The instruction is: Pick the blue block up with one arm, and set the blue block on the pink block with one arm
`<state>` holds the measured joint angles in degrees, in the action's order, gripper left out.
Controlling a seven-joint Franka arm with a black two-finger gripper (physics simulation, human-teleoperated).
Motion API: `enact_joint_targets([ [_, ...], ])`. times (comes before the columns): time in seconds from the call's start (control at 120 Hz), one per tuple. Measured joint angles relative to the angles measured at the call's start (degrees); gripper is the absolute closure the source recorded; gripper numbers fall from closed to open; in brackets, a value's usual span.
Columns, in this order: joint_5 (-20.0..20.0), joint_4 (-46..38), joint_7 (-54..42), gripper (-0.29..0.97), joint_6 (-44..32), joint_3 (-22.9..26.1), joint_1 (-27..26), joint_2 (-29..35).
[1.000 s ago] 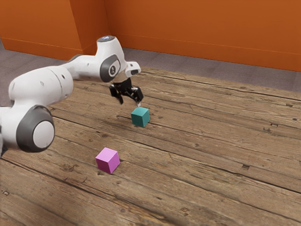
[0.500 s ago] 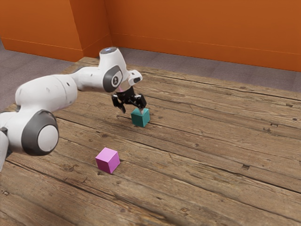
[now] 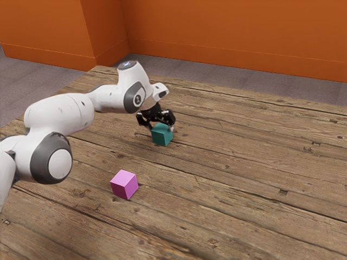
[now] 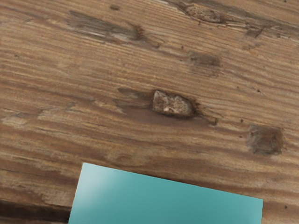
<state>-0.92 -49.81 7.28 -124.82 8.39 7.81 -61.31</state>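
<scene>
between the fingers [image 3: 169,118] of your gripper [image 3: 157,120] sits the top of the blue block [image 3: 162,135] (it renders more teal than blue), resting flat on the table [image 3: 244,162]. the fingers are spread wider than the block, one off each side of its upper edge. neither looks pressed against a face, so treat the hand as released, with nothing grasped.

the wrist view has the blue block [image 4: 163,200] just under the hand, with a pale knot [image 4: 172,103] in the wood a little beyond it. the block's edge runs slightly askew there, so the fingers may not be quite square to its sides.

the pink block [image 3: 124,184] stands well apart from the fingers, toward the exterior view's lower left, with bare planks between it and the blue block. nothing is stacked yet.

you are at the grasp step of the pick, by my reading: hand placed, block not taken. the next move calls for a little more descent, so the fingers bracket the side faces rather than the top corners. after that comes a centred close, then a straight lift (a skewed pinch could twist the block). the carry to the pink block follows, and it will need the two lined up squarely before release.
</scene>
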Motion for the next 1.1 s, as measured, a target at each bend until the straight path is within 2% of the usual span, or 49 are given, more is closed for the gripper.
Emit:
enact_joint_targets([
  [0.475,1.6,0.0,-4.8,0.01,-3.0,0.2,-0.1,-1.8],
  [0.775,1.6,0.0,-6.8,0.21,-4.0,0.4,0.0,-2.0],
  [0.992,1.8,-0.3,-7.6,0.25,-4.2,0.8,-0.1,-1.9],
  [1.1,1.6,-3.5,-7.9,0.25,-4.2,0.4,-0.9,0.4],
])
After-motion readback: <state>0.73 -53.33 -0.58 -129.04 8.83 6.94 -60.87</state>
